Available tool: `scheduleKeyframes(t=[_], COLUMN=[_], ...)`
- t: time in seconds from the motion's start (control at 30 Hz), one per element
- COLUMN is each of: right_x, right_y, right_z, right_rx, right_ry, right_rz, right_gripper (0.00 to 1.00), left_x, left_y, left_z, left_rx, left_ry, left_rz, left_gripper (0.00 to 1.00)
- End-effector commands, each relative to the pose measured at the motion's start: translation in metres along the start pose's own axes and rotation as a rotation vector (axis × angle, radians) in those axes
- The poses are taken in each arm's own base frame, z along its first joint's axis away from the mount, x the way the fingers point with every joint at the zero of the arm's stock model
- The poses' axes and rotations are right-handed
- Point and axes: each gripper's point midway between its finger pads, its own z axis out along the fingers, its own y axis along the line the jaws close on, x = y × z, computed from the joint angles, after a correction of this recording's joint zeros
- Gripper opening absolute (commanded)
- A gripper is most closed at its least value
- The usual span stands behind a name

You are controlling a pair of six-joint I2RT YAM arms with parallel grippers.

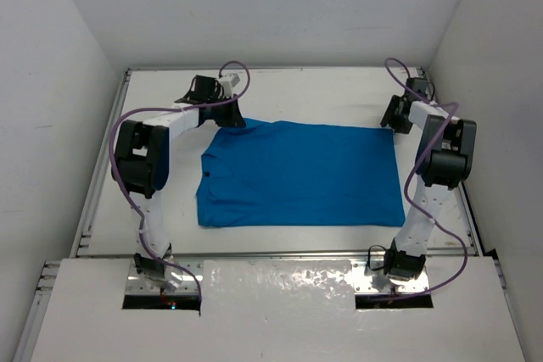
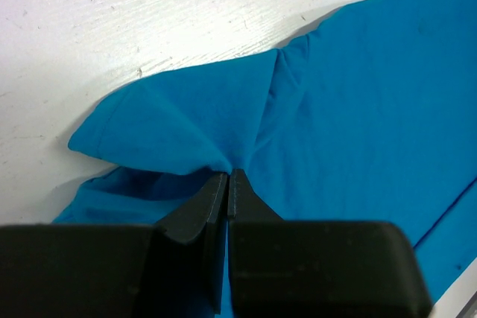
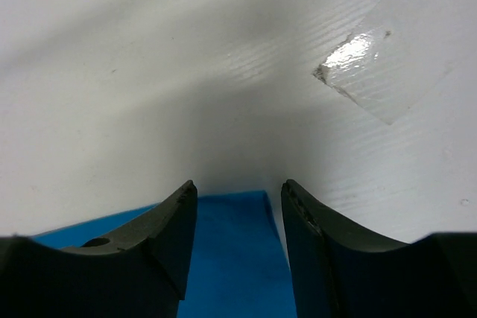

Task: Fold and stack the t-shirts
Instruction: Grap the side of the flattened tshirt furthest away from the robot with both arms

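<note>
The bright blue t-shirt (image 1: 301,175) lies spread flat across the middle of the white table (image 1: 322,95). My left gripper (image 1: 231,120) is at its far left corner. In the left wrist view that gripper (image 2: 227,174) is shut on a pinched fold of the t-shirt (image 2: 358,109), which rises into a small peak at the fingertips. My right gripper (image 1: 392,120) is at the far right corner. In the right wrist view it (image 3: 238,188) stands open, and the corner of the t-shirt (image 3: 231,251) lies between its two fingers without being pinched.
White walls enclose the table on the left, back and right. A white board (image 1: 280,311) covers the near edge between the arm bases. A shiny patch of clear tape (image 3: 373,72) is stuck to the table beyond the right gripper.
</note>
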Motion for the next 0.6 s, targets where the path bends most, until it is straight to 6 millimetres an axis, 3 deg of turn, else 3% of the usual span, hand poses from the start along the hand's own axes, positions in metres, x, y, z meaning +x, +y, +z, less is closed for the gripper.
scheduleKeyframes(t=[0.0,0.07,0.17,0.27,0.33,0.43,0.57], right_x=[-0.010,-0.007,-0.009,-0.014,-0.022,-0.033,-0.043], right_y=[0.009,0.005,0.003,0.002,0.003,0.003,0.001], right_z=[-0.003,-0.002,-0.003,-0.006,-0.011,-0.019,-0.031], right_rx=[-0.008,0.013,0.022,0.033,0.033,0.038,0.052], right_ry=[-0.031,-0.026,-0.033,-0.033,-0.052,-0.085,-0.113], right_rz=[-0.001,-0.002,-0.013,-0.019,-0.018,-0.017,-0.023], right_gripper=[0.48,0.46,0.34,0.13,0.06,0.00,0.00], left_x=[-0.018,-0.020,-0.022,-0.025,-0.027,-0.032,-0.039], left_y=[-0.007,-0.007,-0.007,-0.007,-0.007,-0.006,-0.002], left_z=[-0.001,-0.001,-0.002,-0.003,-0.004,-0.005,-0.013], left_rx=[0.016,0.012,0.011,0.006,0.002,-0.017,-0.061], left_ry=[-0.042,-0.046,-0.048,-0.055,-0.058,-0.067,-0.084], left_rz=[0.043,0.045,0.046,0.039,0.035,0.033,0.029], left_gripper=[0.00,0.00,0.00,0.00,0.00,0.00,0.00])
